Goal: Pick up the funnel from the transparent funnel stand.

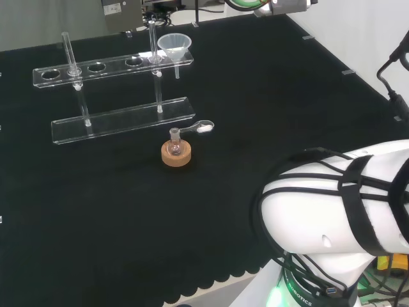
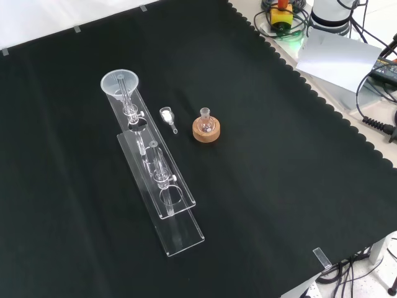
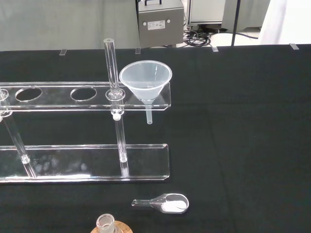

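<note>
A: Funnel (image 3: 146,81) parked in the end hole of the transparent funnel stand (image 3: 87,162), stem poking down through the top rail. Nothing lifted yet.

B: The hand's empty, well above the table. Can't tell from here whether it's open or closed. Biggest risk, probably: snagging the upright post (image 3: 112,68) right beside the cone and tipping the whole stand.

A: Or knocking the little scoop (image 3: 163,203) and flask on cork ring (image 1: 176,153) nearby on the surface (image 2: 279,174).
</note>
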